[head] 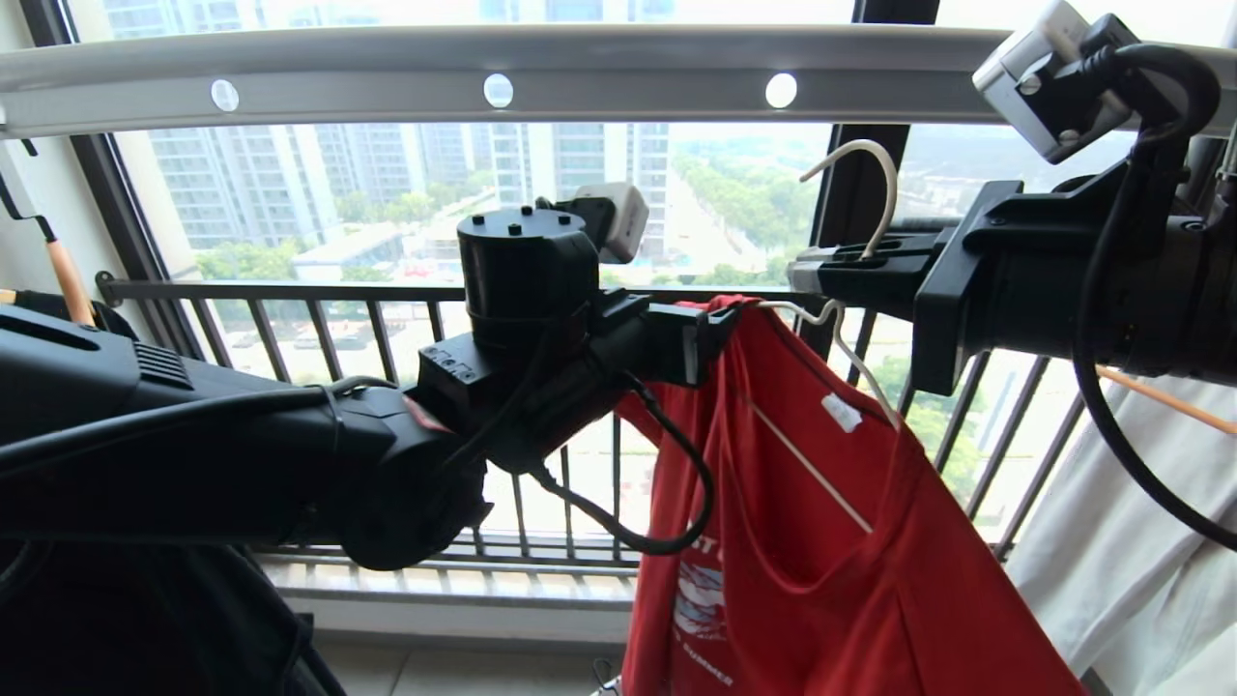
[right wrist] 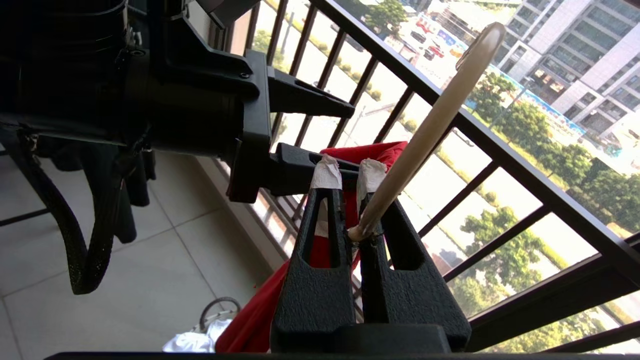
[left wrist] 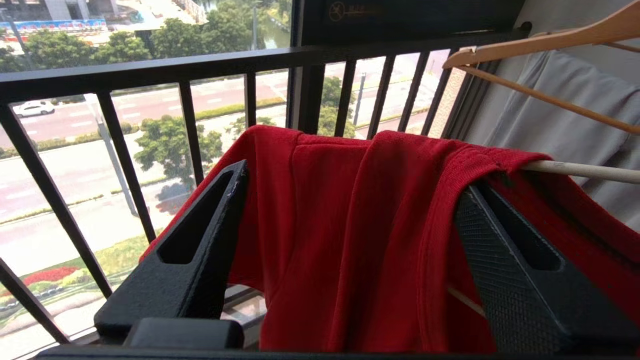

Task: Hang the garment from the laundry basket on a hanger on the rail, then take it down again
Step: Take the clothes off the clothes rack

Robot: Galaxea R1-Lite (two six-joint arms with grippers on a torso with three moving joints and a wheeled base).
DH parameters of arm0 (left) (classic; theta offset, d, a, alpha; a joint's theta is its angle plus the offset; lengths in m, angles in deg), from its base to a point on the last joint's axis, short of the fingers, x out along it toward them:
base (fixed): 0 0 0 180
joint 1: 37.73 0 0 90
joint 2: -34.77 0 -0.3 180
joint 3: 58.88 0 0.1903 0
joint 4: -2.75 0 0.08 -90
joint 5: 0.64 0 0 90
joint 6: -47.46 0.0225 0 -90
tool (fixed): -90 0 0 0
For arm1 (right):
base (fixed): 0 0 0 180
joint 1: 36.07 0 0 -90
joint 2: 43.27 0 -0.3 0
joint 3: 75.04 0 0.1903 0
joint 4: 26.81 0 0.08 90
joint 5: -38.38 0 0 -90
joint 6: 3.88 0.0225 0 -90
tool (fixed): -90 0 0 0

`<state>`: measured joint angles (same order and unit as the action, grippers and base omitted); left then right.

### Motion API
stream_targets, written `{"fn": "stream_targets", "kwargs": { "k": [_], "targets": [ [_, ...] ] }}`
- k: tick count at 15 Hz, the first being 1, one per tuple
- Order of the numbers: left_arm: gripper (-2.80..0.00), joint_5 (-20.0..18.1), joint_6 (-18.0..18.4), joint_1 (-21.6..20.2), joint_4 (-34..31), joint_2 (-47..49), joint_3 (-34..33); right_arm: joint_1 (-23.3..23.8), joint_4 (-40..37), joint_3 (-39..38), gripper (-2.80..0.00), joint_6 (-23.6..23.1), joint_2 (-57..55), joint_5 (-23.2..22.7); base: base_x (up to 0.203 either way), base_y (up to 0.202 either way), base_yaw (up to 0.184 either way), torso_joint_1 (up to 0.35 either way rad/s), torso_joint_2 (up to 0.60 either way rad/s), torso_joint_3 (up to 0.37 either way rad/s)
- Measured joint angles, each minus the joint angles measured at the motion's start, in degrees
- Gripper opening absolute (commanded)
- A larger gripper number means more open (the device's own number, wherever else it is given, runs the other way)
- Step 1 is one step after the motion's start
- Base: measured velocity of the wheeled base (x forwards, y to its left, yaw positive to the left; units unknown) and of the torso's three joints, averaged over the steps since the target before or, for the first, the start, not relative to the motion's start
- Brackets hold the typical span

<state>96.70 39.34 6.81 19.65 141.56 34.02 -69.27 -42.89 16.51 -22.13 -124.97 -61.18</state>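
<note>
The left arm fills the near side of the head view, reaching across to the red garment. Its gripper has its fingers spread wide apart, one on each side of the folded shoulder and collar of the garment; the cloth lies between them and drapes against the inner face of the right-hand finger in the left wrist view, but nothing is pinched.

The right gripper comes in from the other side, a little higher than the left fingers. Its fingers, taped white at the tips, are pressed together on the neck of the thin white hanger, just below the curved hook. The hook stands up from those fingers, free in the air and below the grey rail, not over it. One wire arm of the hanger runs down from the right fingers into the neck opening of the garment, so the shirt hangs from the hanger beneath both grippers, its printed chest showing low down.

Beyond the fingers stands the dark barred window railing. Off to the right fingers' outer side a wooden hanger carries a pale garment. Far below the right fingers, on the tiled floor, a black loop handle of the laundry basket shows, with white cloth beside it.
</note>
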Motion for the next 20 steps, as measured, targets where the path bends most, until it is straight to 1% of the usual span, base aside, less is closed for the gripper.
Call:
{"fn": "stream_targets", "kwargs": {
  "k": [1,5,8,10,12,13,16,19,20],
  "targets": [
    [0.0,-0.4,0.0,0.0,-1.3,-0.7,-0.5,0.0,0.0,0.0,-2.8,0.0,0.0,0.1,0.0,0.0,0.0,0.0,0.0,0.0],
    [0.0,-0.5,0.0,-0.1,-1.5,-2.8,-2.1,0.0,0.0,0.1,-2.8,0.0,0.0,0.2,0.0,0.0,0.0,0.0,0.0,0.0],
    [0.0,-0.8,-0.1,-0.1,-1.5,-5.1,-6.3,0.1,0.1,0.4,-2.8,0.0,0.0,0.3,0.0,0.0,0.0,0.0,0.0,0.0],
    [0.0,-3.1,-0.2,-0.1,-1.5,-7.1,-9.0,0.0,0.1,0.4,-2.8,0.0,0.0,0.3,0.0,0.0,0.0,0.0,0.0,0.0],
    [0.0,-7.3,-0.4,0.0,-1.4,-9.6,-12.3,0.0,0.1,0.4,-2.8,0.0,0.0,0.3,0.0,0.0,0.0,0.0,0.0,0.0],
    [-2.8,-7.9,-0.4,-0.1,-1.3,-10.7,-13.3,0.0,0.1,0.4,-2.8,0.0,0.0,0.3,0.0,0.0,0.0,0.0,0.0,0.0],
    [-2.8,-8.1,-0.2,-2.1,-2.4,-14.3,-16.0,0.0,0.2,0.4,-2.8,0.1,-0.2,0.3,0.0,0.0,0.0,0.0,0.0,0.0],
    [-2.8,-8.3,-0.1,-3.7,-7.6,-17.7,-16.3,0.0,0.4,0.2,-2.8,0.5,-1.0,0.2,0.0,0.0,0.0,0.0,0.0,0.0],
    [-2.8,-8.4,-0.1,-3.8,-8.4,-18.3,-16.4,0.0,0.7,0.2,-2.8,0.5,-1.3,0.3,0.0,0.0,0.0,0.0,0.0,0.0]
  ]
}}
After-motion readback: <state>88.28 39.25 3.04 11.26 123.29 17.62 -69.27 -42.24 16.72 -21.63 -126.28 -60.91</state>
